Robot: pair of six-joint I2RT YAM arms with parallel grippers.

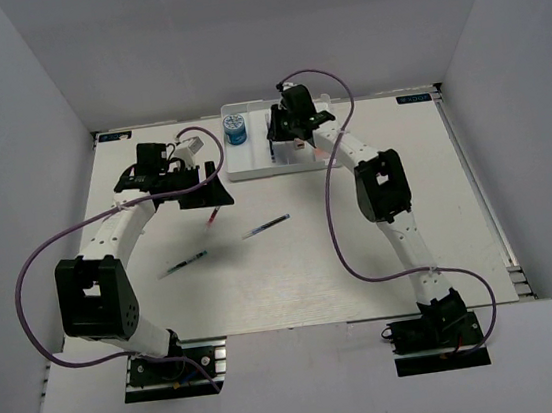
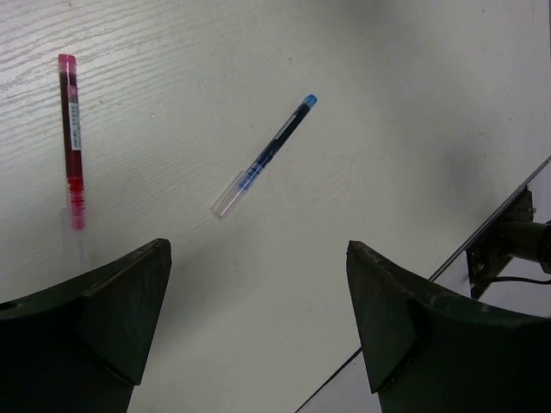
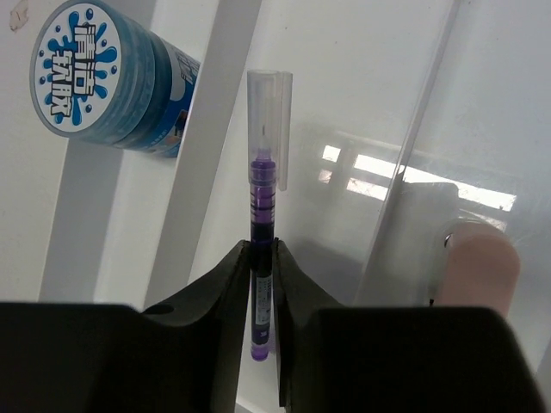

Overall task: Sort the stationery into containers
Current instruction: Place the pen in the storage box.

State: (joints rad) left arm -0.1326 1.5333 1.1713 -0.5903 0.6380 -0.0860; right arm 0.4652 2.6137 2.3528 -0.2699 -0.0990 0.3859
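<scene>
A white wood-grain table (image 1: 295, 275) sits enclosed by plain pale grey walls (image 1: 255, 38) on three sides.

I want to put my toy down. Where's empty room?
Right of the right arm, the table is bare; so is the near strip in front of the loose pens. Crowded: around those pens and the tray.

Table (image 2: 413, 103) matt white, faint wood-grain texture. Tray (image 3: 344, 69) smooth glossy white plastic, reflective. Purple pen (image 3: 262, 194) clear plastic, transparent cap. Left gripper (image 2: 256, 249) matt black plastic.
</scene>
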